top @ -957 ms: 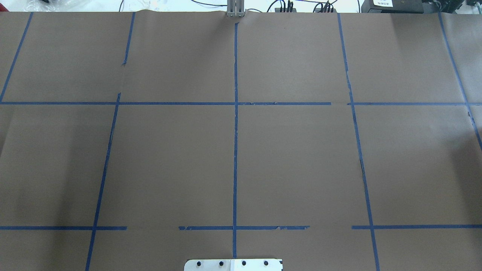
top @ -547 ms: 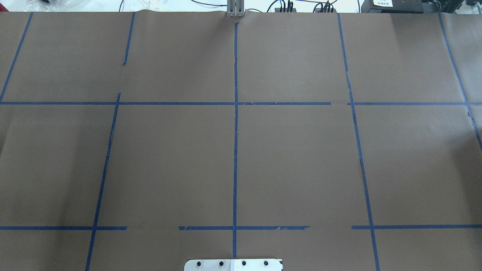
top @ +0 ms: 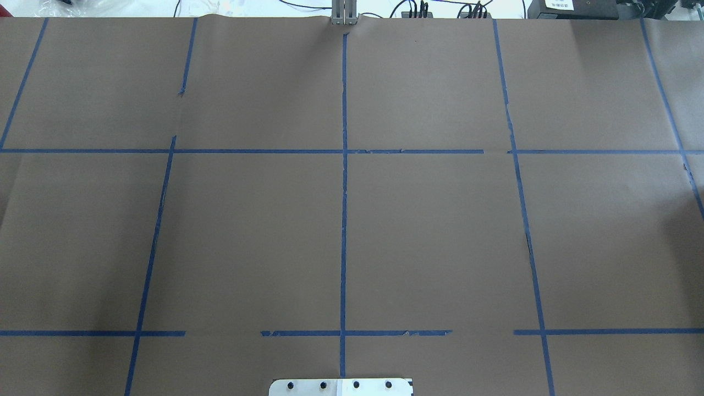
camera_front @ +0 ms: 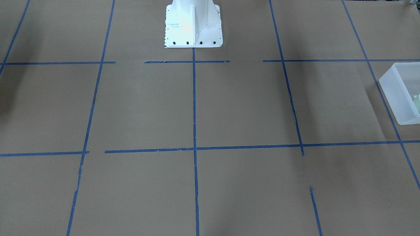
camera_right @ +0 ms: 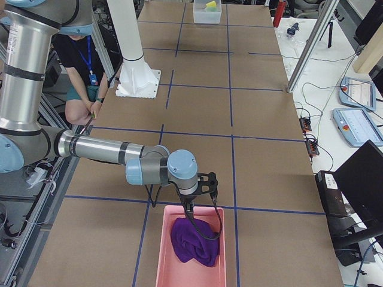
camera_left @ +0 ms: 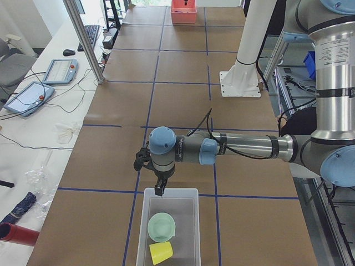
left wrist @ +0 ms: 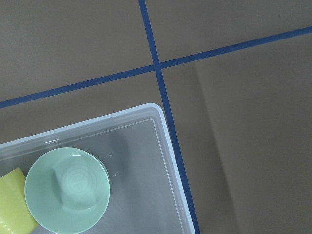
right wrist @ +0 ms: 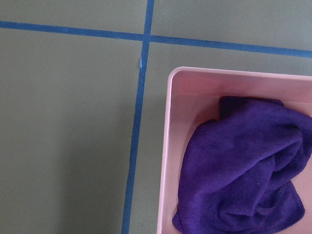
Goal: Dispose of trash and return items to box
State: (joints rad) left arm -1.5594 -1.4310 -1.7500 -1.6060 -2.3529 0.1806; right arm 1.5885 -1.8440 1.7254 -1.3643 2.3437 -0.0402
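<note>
- Nothing has shifted on the overhead view since a second ago: same brown paper, same blue tape grid, base plate [top: 341,386] at the near edge. No arm or task thing shows there.
- Front-facing, the box [camera_front: 393,98] sits at the table's end on the robot's left, cut by the frame, with a sliver of the bowl [camera_front: 417,101] inside.
- From the left end, I see the left gripper [camera_left: 160,191] hanging over the box's rim. I cannot tell from here whether it is spread or clenched. The bowl stands upright in the box, a yellow cup [camera_left: 161,253] just beside it.
- From the right end, the right gripper [camera_right: 190,209] hangs over the rim of a pink bin [camera_right: 160,263] holding a purple cloth [camera_right: 194,242], at the opposite end. Again, I cannot tell its state.
- Left wrist: the bowl is mouth up on the box floor. I judge it light, stiff, smooth and a bit slippery. I would pinch its rim, one finger inside and one outside.
- Right wrist: only the bin corner and the cloth show, no fingers.
- I can read no writing. A white label [top: 558,4] beyond the far edge is too small.
</note>
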